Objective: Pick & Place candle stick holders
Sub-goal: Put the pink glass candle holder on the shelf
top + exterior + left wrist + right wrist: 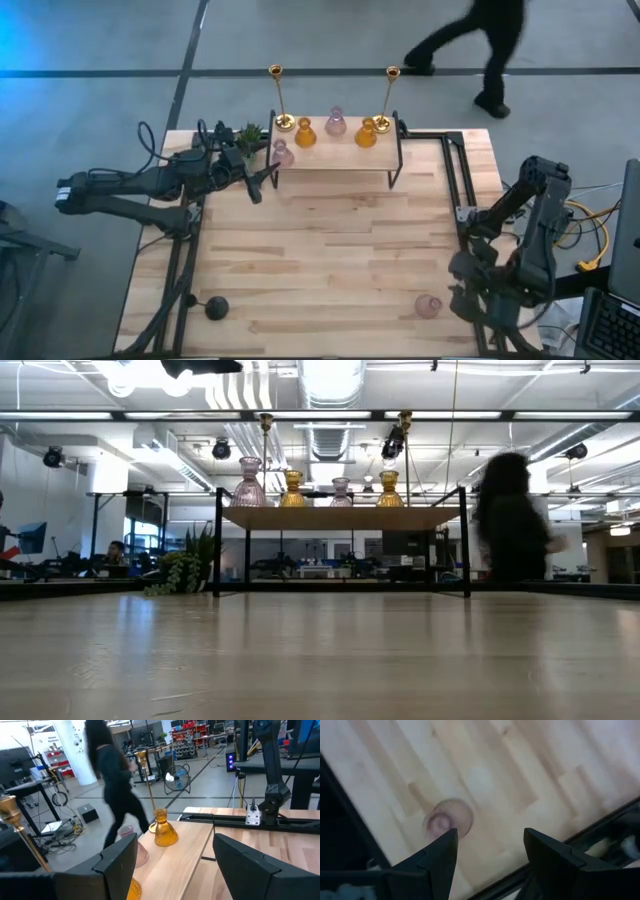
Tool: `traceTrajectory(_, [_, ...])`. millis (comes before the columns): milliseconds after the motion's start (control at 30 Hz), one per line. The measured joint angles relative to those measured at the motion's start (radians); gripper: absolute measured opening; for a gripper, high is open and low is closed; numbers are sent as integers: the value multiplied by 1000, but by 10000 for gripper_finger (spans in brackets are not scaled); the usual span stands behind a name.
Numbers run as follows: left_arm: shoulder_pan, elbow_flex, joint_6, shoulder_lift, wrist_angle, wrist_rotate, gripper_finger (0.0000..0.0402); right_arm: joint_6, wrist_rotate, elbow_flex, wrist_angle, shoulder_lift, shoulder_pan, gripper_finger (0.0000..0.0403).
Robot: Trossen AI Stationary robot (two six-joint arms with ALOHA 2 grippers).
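Six holders stand on the small raised shelf (335,165) at the table's far edge: two tall brass sticks (277,98) at the ends, two amber glass holders (305,132) between them, one pink glass holder (336,121) in the middle, another pink one (283,153) at the shelf's left front corner. One is still off the shelf: a pink holder (428,307) upright on the near right of the table; a round black object, not a holder (216,308), is on the near left. The left gripper (268,176), fingers spread and holding nothing, sits at the shelf's left end just beside the corner pink holder. The right gripper (487,857), fingers also spread and empty, hangs above the near-right table, looking down. In the right wrist view the loose pink holder (448,819) shows as a round top, its long axis vertical, lying just off the gap towards one finger, not yet between them. Judgement: the right arm is far nearer this holder; the coming move turns on centring the gap over it, then descending. The black object is nearer the left arm's side. A person (480,45) walks beyond the table.
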Motion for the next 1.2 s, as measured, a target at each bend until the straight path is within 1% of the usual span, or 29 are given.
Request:
traceTrajectory(133, [0,0,-5,26,45,5,263,102,-63,-62,110,24,61,219])
traceTrajectory(300, [0,0,-6,47,75,8,263,149,-140,-151,277,67,88,219])
traceTrajectory(467, [0,0,-7,53,76,25,263,147,-138,-244,485,112,84,219])
traceTrajectory(567, [0,0,-7,54,75,29,263,154,-138,-286,574,143,84,219])
traceTrajectory(667, [0,0,-7,53,74,29,263,172,-130,-303,598,169,75,219])
traceTrajectory(733, [0,0,-7,53,69,30,263,168,-96,-303,601,183,65,219])
traceTrajectory(833, [0,0,-7,53,64,30,263,132,-45,-303,602,198,39,219])
traceTrajectory(1067, [0,0,-7,53,36,31,263,27,-24,-336,600,210,-51,219])
traceTrajectory(1200, [0,0,-7,53,20,32,263,-18,46,-357,598,207,-93,219])
